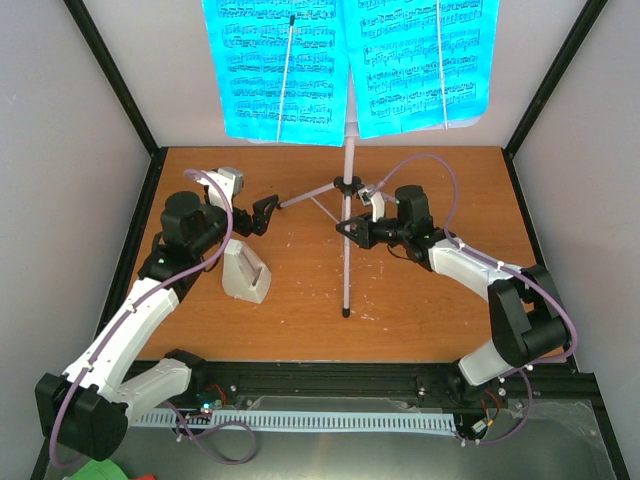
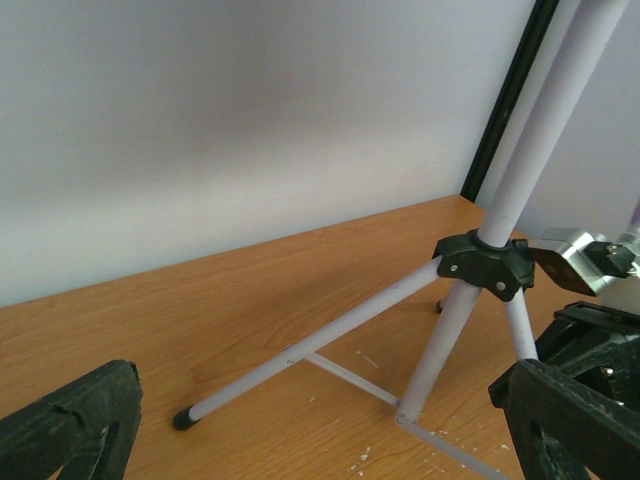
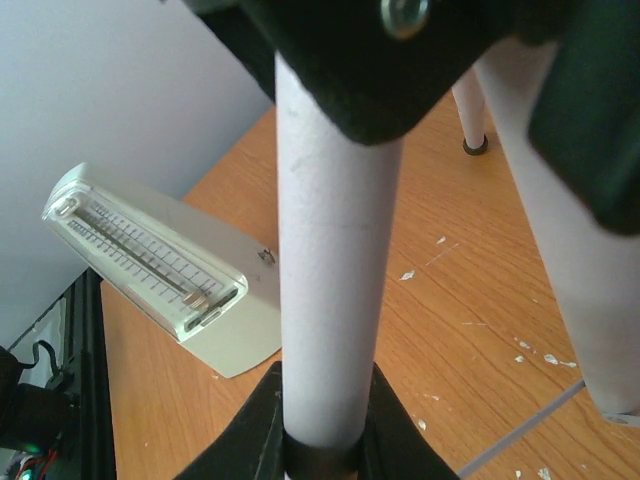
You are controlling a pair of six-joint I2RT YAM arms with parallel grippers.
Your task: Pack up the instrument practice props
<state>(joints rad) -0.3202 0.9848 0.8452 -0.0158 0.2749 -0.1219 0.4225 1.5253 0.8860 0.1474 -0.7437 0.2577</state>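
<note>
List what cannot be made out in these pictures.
- Top external: cyan sheet-music pages, tops cut by the frame edge; notes too small.
- Top external: pale lilac tripod music stand, tray hidden behind the pages.
- Right wrist: white pyramid-shaped metronome, scale figures blurred.

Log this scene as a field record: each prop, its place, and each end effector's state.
music stand: upright on the table, legs spread
sheet music: cyan pages at the stand's top
metronome: on the table, left of the stand, untouched
left end effector: open, by the stand's left foot, gripping nothing
right end effector: shut on a stand tube below the hub
</note>
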